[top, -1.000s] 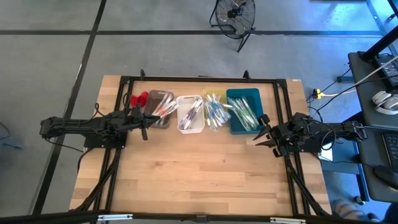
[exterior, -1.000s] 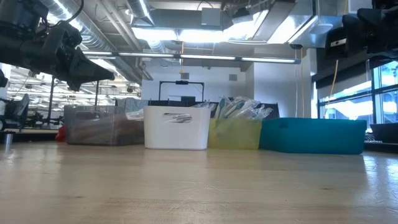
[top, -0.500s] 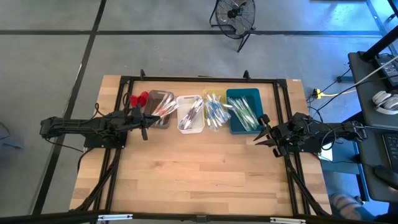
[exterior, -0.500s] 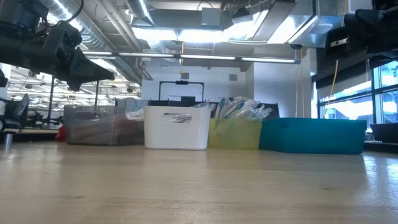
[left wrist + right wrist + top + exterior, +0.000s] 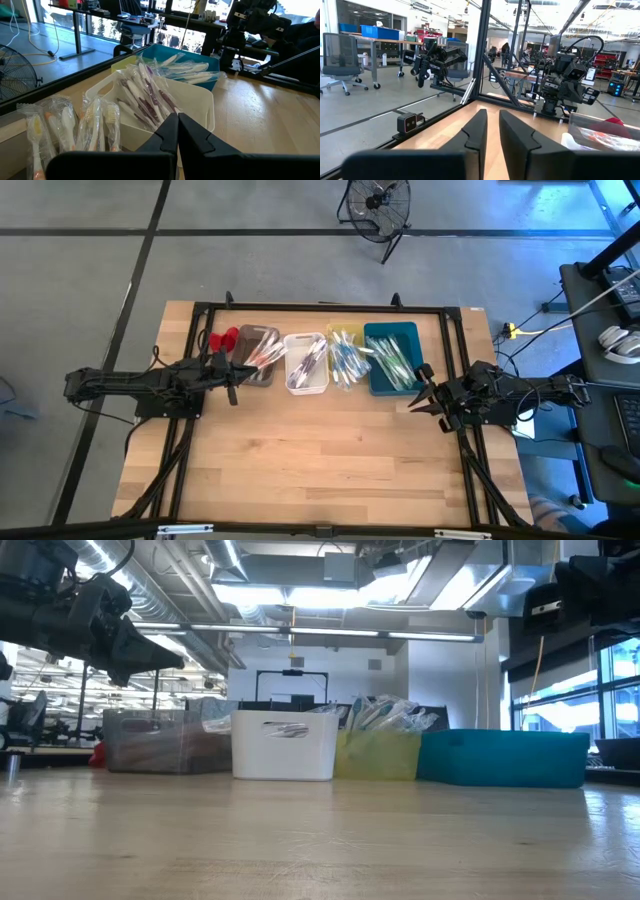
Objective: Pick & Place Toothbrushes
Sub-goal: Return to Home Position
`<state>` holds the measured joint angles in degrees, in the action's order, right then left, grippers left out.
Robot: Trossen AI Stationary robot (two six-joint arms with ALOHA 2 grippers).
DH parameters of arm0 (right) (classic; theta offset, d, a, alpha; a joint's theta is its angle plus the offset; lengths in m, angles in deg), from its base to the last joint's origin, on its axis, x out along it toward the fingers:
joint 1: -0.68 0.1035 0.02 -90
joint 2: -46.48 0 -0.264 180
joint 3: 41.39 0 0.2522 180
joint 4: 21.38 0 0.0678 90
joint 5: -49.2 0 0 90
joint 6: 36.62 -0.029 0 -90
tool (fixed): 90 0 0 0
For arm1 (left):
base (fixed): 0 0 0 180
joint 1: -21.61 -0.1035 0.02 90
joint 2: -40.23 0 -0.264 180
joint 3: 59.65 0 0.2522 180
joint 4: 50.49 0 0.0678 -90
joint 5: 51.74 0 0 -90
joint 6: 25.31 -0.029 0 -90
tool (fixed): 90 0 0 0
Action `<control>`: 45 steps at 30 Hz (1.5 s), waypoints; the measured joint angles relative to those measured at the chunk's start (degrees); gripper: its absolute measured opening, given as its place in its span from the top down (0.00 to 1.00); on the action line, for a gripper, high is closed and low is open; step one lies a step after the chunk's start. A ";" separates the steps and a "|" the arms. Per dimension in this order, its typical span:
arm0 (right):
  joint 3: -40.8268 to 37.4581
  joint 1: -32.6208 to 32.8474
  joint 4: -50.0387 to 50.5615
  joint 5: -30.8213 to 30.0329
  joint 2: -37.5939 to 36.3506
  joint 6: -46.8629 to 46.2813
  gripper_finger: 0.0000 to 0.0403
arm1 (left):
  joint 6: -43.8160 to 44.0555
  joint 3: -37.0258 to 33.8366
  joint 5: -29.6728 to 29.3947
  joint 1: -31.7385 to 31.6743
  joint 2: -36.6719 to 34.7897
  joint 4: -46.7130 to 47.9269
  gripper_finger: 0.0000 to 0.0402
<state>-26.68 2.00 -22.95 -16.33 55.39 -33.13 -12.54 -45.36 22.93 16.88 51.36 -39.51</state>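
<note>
**Both arms drawn back, brushes all binned**

Nothing has moved since the pictures from 1 s and 0.5 s ago: arms, bins and contents lie exactly as they did.

The left gripper (image 5: 178, 117) has its fingers clenched together on nothing. Just ahead of their tips stands the white bin (image 5: 202, 112), holding wrapped toothbrushes (image 5: 145, 97). More of them lie in the grey bin (image 5: 258, 381) to one side of the tips, and in the yellow bin (image 5: 346, 329) and teal bin (image 5: 384, 332) beyond the white one. No brush shows loose on the tabletop (image 5: 320, 460).

The right gripper (image 5: 493, 112) hangs past the teal end of the row. Its fingers stand a narrow gap apart and grasp nothing, and the bins lie ahead of and to one side of its tips.

The step in hand looks like the return to rest, and both arms seem at or very near it. To finish it well:

- The left arm matters most, since its fingertips sit nearest a bin wall. Any last retreat should go straight back and away from the rim, not sideways along the row.
- Both pairs of fingers should stay empty and raised off the tabletop.
- Neither arm should sweep over the 4 bins, where brush wrappers stand above the rims and could catch.
</note>
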 joint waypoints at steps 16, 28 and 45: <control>0.00 0.00 0.01 0.01 0.00 0.00 0.89 | 0.00 0.00 0.00 0.01 0.00 0.01 1.00; 0.00 0.00 0.00 0.02 0.00 0.00 0.81 | 0.00 0.00 0.00 0.01 0.00 0.00 1.00; 0.00 0.00 0.00 0.01 0.00 0.00 0.78 | 0.00 0.00 -0.02 0.02 0.00 0.00 1.00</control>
<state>-26.68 2.00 -22.94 -16.32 55.39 -33.13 -12.54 -45.36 22.91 16.90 51.36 -39.51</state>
